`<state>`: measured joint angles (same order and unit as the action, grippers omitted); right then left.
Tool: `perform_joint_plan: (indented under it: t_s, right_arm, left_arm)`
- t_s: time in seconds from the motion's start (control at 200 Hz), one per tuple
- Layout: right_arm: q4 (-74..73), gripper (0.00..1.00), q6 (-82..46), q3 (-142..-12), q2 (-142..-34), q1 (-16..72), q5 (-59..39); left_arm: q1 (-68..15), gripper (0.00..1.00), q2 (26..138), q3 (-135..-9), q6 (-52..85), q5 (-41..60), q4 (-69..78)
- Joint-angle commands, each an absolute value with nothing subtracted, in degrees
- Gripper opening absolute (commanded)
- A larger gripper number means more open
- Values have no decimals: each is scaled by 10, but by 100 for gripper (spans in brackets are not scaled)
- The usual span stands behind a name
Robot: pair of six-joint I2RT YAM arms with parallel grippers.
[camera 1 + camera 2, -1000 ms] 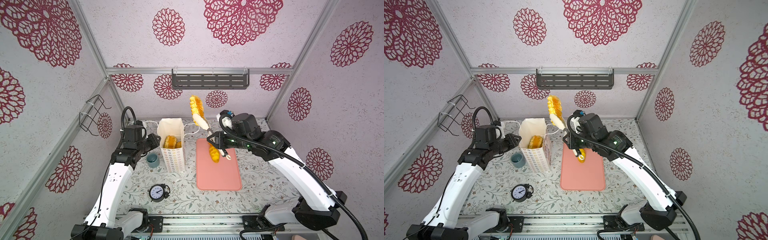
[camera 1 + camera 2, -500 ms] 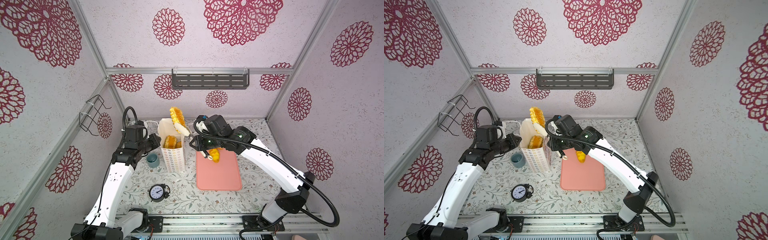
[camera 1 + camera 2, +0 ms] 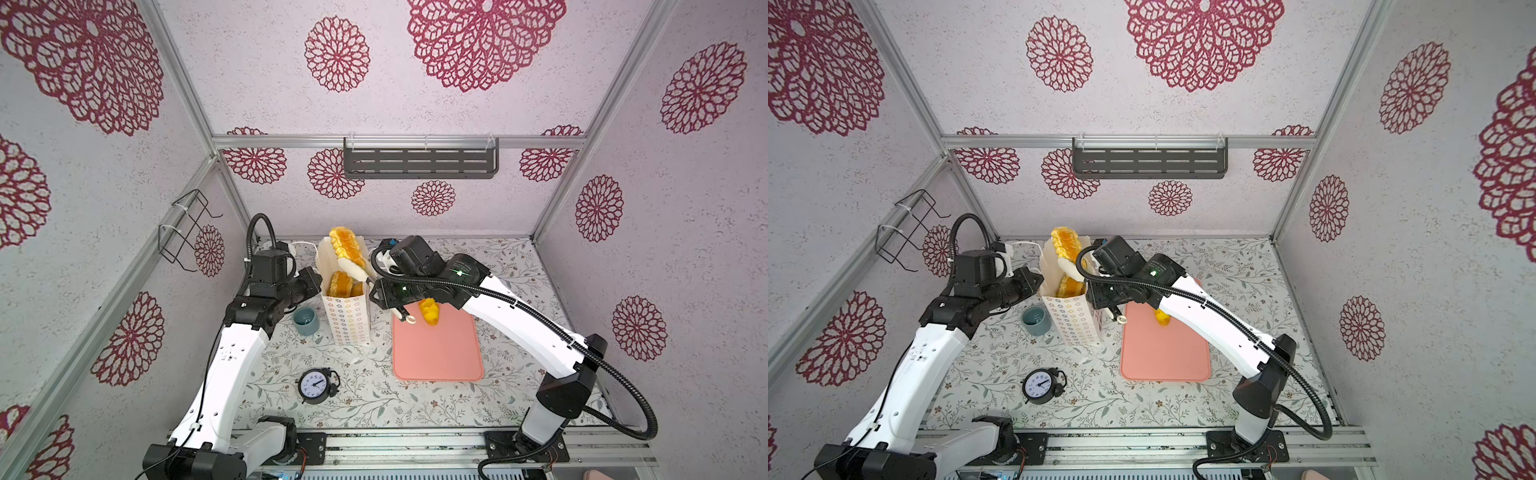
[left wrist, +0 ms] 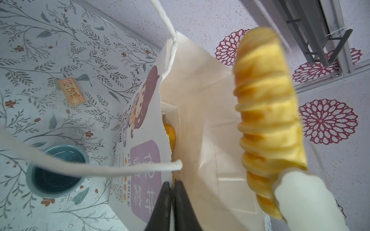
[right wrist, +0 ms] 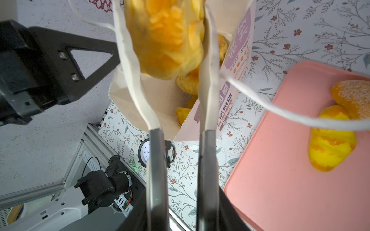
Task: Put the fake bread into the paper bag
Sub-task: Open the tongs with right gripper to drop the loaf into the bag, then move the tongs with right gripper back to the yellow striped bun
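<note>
Since a second ago the right arm has swung the ridged loaf (image 3: pixel 346 247) leftward from above the pink mat (image 3: pixel 438 357), and it now hangs tilted over the open mouth of the paper bag (image 3: pixel 349 322). From where I stand, the right tool (image 3: pixel 353 267) has its white fingers (image 5: pixel 208 80) on either side of that loaf, but I cannot tell whether they are clamping it or letting it go. Over on the other side, the left tool (image 4: pixel 172 192) is clenched on the bag's wall at the rim, its black jaws pressed together with paper between them. The bag stands upright toward the back edge of the surface, left of the middle, and golden pieces (image 3: pixel 341 283) already lie inside. On the mat, just right of the bag, 2 more rest touching each other: a sugar-dusted orange piece (image 5: pixel 353 96) and a yellow piece (image 5: pixel 332 146). A blue cup (image 3: pixel 305 321) sits just left of the bag, and a black alarm clock (image 3: pixel 316 385) stands nearer the front edge.
</note>
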<state>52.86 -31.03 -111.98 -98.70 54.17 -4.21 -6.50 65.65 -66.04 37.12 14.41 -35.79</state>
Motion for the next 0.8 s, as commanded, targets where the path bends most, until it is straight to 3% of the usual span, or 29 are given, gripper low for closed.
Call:
perform_joint_plan:
  t_s: [0.0, 0.225, 0.445, 0.545, 0.69, 0.796]
  right_arm:
    - [514, 46, -304, -1147, -977, 543, -26]
    - [512, 48, -307, -1147, -971, 542, -23]
    - [517, 46, -307, -1161, -951, 542, -6]
    - [536, 45, -302, -1175, -936, 542, 19]
    - [568, 45, -302, -1155, -886, 539, 88]
    - [570, 46, -318, -1080, -821, 523, 108]
  left_arm:
    - [-74, 8, 657, -656, 369, 144, -348]
    - [-73, 2, 658, -656, 367, 145, -348]
    - [-73, 3, 659, -658, 368, 143, -349]
    - [-73, 15, 658, -662, 366, 142, -351]
    - [-73, 42, 658, -668, 362, 139, -354]
    - [-74, 48, 660, -669, 360, 141, -352]
